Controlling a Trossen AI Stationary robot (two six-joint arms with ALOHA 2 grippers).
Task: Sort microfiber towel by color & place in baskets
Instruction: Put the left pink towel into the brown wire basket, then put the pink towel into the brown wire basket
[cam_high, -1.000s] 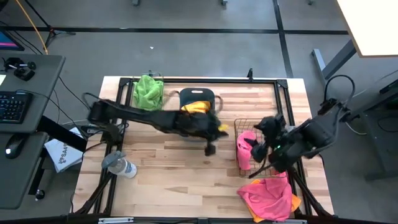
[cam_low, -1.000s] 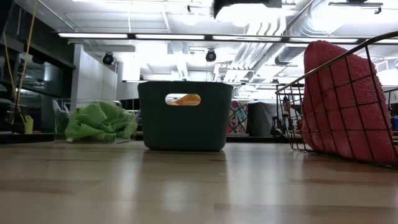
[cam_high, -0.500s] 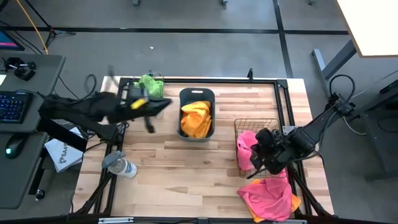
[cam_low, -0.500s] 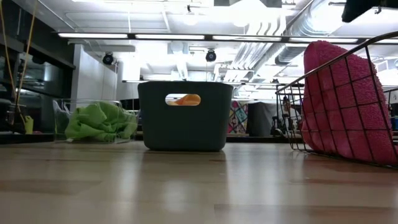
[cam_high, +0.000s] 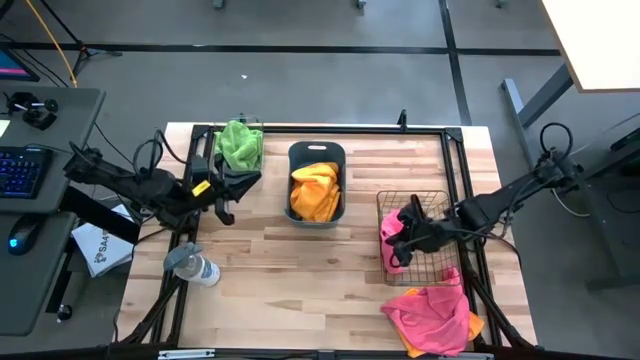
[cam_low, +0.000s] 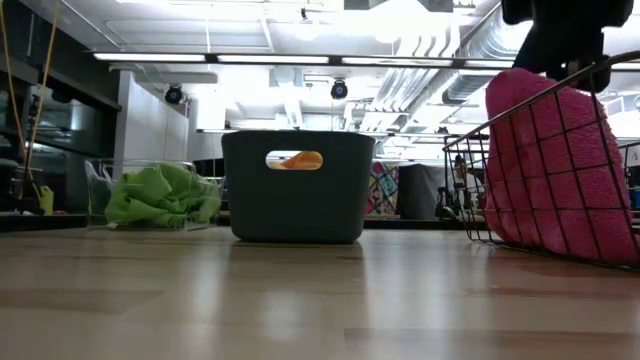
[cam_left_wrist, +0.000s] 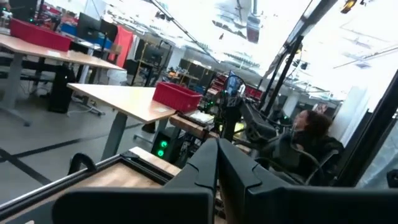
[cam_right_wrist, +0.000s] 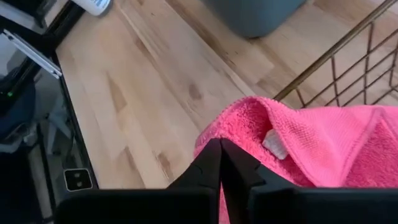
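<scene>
A clear bin (cam_high: 238, 128) at the far left holds a green towel (cam_high: 239, 146). The teal tub (cam_high: 316, 152) in the middle holds yellow-orange towels (cam_high: 315, 193). A pink towel (cam_high: 392, 243) leans against the left wall of the wire basket (cam_high: 435, 197). More pink and orange towels (cam_high: 430, 315) lie heaped at the near right corner. My right gripper (cam_high: 402, 236) is shut, its tips at the pink towel's upper edge (cam_right_wrist: 249, 118). My left gripper (cam_high: 248, 182) is shut and empty, roughly level by the clear bin at the table's left edge. My right gripper comes slanting down from the table's right side, its shut fingertips (cam_right_wrist: 219, 149) at the upper edge of the pink towel in the wire basket. Whether they touch the cloth I cannot tell.
A water bottle (cam_high: 190, 265) lies at the table's near left. A black frame rail (cam_high: 330, 128) runs round the tabletop. Bare wood (cam_high: 290, 270) lies between the tub and the near edge. A person (cam_left_wrist: 311, 134) sits beyond the table in the left wrist view.
My left gripper has drawn back from over the teal tub toward the table's left edge and tipped up to about level, uncovering the yellow-orange towels. My right gripper has sunk toward the pink towel in the wire basket, coming into the low view from above.
</scene>
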